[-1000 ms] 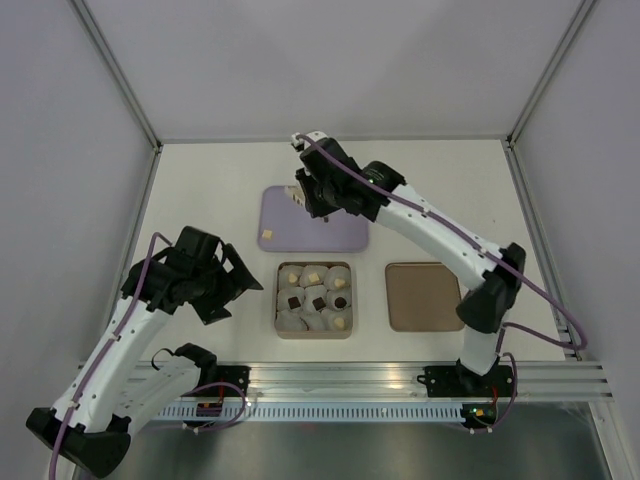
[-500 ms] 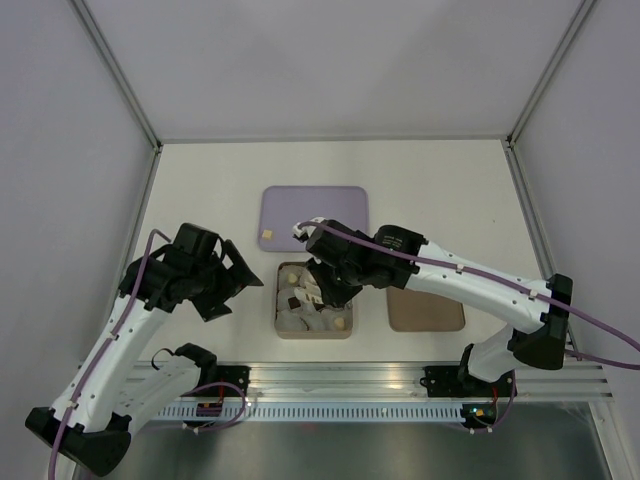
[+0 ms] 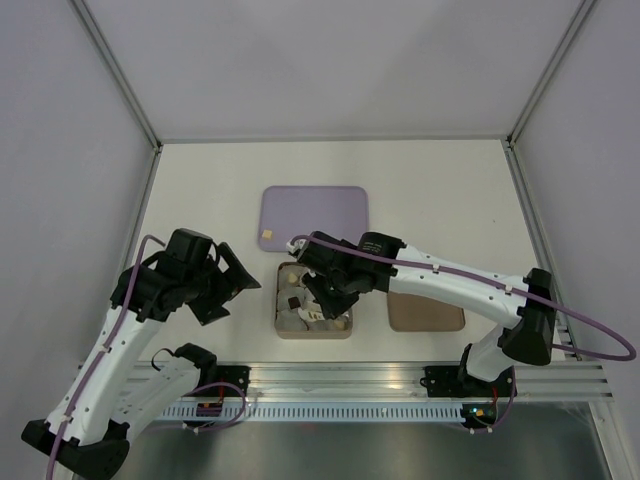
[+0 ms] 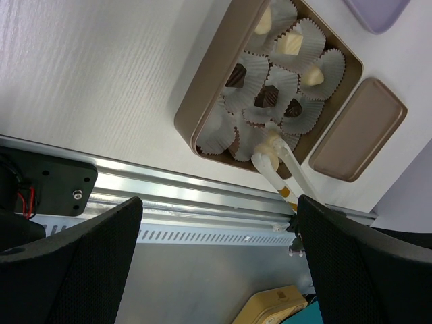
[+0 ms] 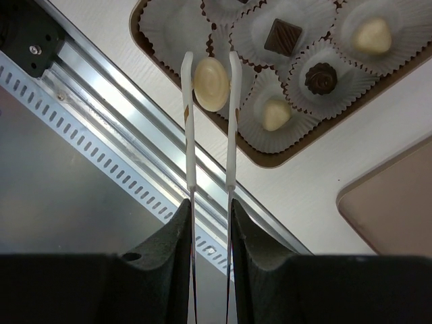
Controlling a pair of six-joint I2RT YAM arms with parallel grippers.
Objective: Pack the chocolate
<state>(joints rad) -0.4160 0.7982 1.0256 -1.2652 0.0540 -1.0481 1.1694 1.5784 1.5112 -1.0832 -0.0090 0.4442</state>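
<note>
My right gripper (image 5: 209, 209) is shut on white tweezers (image 5: 191, 135). Their tips pinch a pale cream chocolate (image 5: 211, 74) just above a paper cup at the near side of the brown box (image 5: 283, 158). In the top view the right gripper (image 3: 322, 296) hangs over the box (image 3: 277, 310). Cups hold dark chocolates (image 5: 282, 36) and cream chocolates (image 5: 373, 35). One cream chocolate (image 3: 267, 234) lies on the purple tray (image 3: 320, 210). My left gripper (image 3: 235, 285) is open and empty, left of the box. In its own view it (image 4: 219, 202) sees the box (image 4: 202, 94).
The flat brown lid (image 3: 430, 315) lies right of the box, partly under my right arm; it also shows in the left wrist view (image 4: 358, 131). The metal rail (image 3: 400, 380) runs along the near table edge. Grey walls enclose the table.
My right arm swung from the purple tray to the box, carrying the cream chocolate in the tweezers, then settled over the box's near side. The left arm barely moved.
</note>
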